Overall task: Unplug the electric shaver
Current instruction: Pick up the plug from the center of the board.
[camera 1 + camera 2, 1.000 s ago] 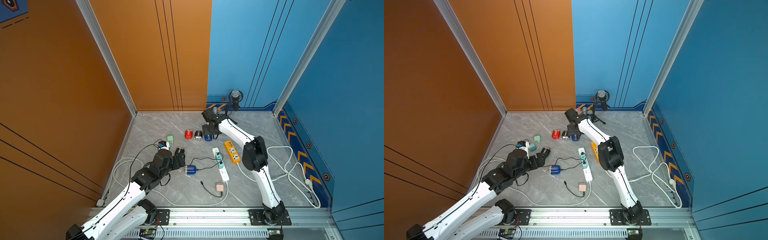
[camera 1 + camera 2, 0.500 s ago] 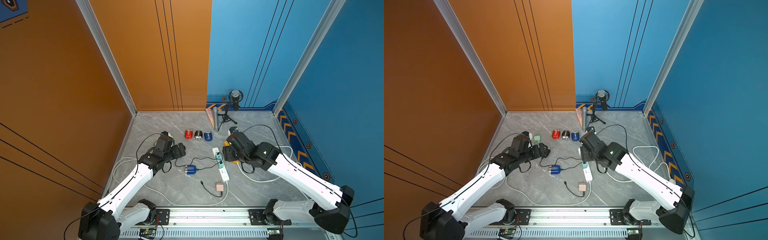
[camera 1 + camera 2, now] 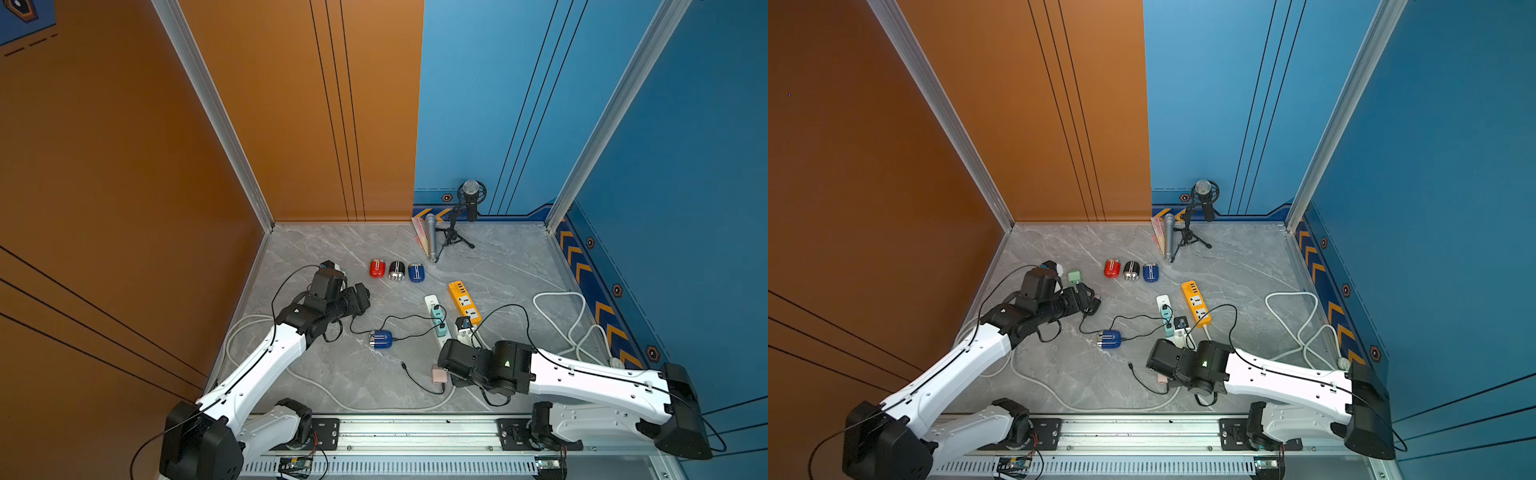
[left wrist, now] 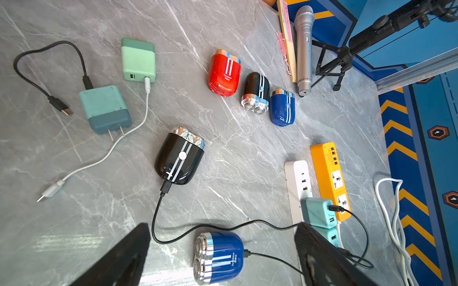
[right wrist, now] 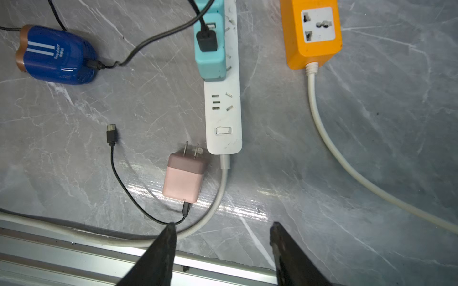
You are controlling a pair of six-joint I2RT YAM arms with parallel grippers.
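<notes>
Grey marbled tabletop (image 4: pixel 99 235), with orange and blue wall panels behind it.

Jaws of the left gripper (image 4: pixel 223 226) stand wide apart and empty, hanging over the black shaver (image 4: pixel 218 257), which sits just below mid-frame in both top views. A thin black cord (image 4: pixel 272 261) enters its rounded end. Just in front of it lies a blue shaver, also corded, with a small connector (image 4: pixel 166 187) seated in its base. Both cords run to the teal adapters (image 4: pixel 318 213) plugged into the white power strip (image 4: pixel 297 183). Which of the two shavers the task means cannot be told.

Jaws of the right gripper (image 5: pixel 223 224) are parted to a moderate width and hold nothing. They hang near the front rail, beside an unplugged pink adapter (image 5: pixel 184 178).

Handling assessment: either shaver looks small and light, with a glossy, rounded shell. It is likely to slip in the pads and slide on the smooth stone if the cord alone is pulled. The cord is limp and gives no purchase. The best hold appears to be the stiff connector housing at the shaver's base, gripped across its flat sides, while the other jaws pin the body across its broad faces — not the foil heads, which look delicate.
</notes>
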